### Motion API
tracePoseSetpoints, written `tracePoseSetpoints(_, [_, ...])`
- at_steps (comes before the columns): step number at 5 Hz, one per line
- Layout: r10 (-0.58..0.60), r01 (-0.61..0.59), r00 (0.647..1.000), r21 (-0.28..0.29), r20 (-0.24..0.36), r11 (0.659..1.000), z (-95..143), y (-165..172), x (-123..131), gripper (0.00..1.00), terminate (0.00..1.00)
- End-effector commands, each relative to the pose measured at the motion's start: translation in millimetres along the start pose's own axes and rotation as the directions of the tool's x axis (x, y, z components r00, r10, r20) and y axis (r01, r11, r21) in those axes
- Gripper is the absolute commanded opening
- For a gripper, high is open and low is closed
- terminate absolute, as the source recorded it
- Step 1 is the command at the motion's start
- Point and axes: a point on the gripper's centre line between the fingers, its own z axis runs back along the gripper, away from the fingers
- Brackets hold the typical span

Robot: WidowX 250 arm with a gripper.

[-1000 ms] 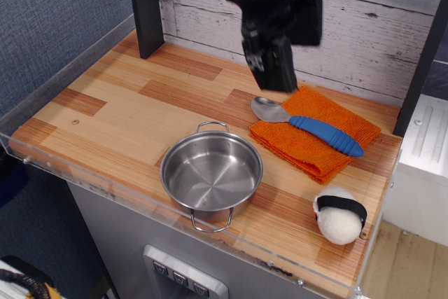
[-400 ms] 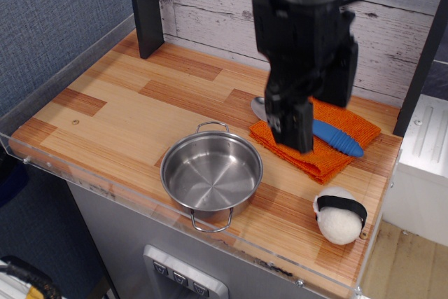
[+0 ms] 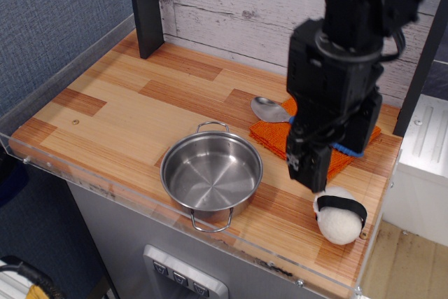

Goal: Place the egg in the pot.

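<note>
While one hand (image 3: pixel 313 173) hovers, one egg (image 3: pixel 339 216), one pot (image 3: pixel 211 172).

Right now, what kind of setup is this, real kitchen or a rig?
Likely a lab rig dressed as a toy kitchen: a small wooden counter edged in clear acrylic, a printed plank backdrop, and props, namely a steel pot, a plush egg and a spoon on an orange cloth.

A spoon (image 3: pixel 269 109) rests with its bowl on the wooden worktop (image 3: pixel 119 113) and its handle on a folded orange cloth (image 3: pixel 274 136).
</note>
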Motion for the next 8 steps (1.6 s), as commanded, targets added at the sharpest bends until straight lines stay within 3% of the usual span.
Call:
tracePoseSetpoints(1, [-0.035, 0.035, 0.999, -0.001, 0.020, 0.999, -21.4, 2.5, 7.2, 1.00, 0.00])
tracePoseSetpoints(2, [-0.058, 0.058, 0.998, 0.011, 0.032, 0.998, -35.0, -0.6, 9.9, 1.00, 0.00])
tracePoseSetpoints(3, [-0.087, 0.085, 0.992, 0.034, 0.088, 0.996, -47.5, -7.0, 7.4, 1.00, 0.00])
tracePoseSetpoints(5, [-0.141, 0.136, 0.982, 0.049, 0.126, 0.989, -65.7, -29.6, -18.0, 1.00, 0.00])
tracePoseSetpoints(7, [-0.146, 0.138, 0.982, 0.068, 0.119, 0.988, -75.3, -29.3, -27.1, 1.00, 0.00])
tracePoseSetpoints(8, [-0.130, 0.127, 0.985, 0.033, 0.112, 0.991, -67.6, -29.3, -28.8, 0.00, 0.00])
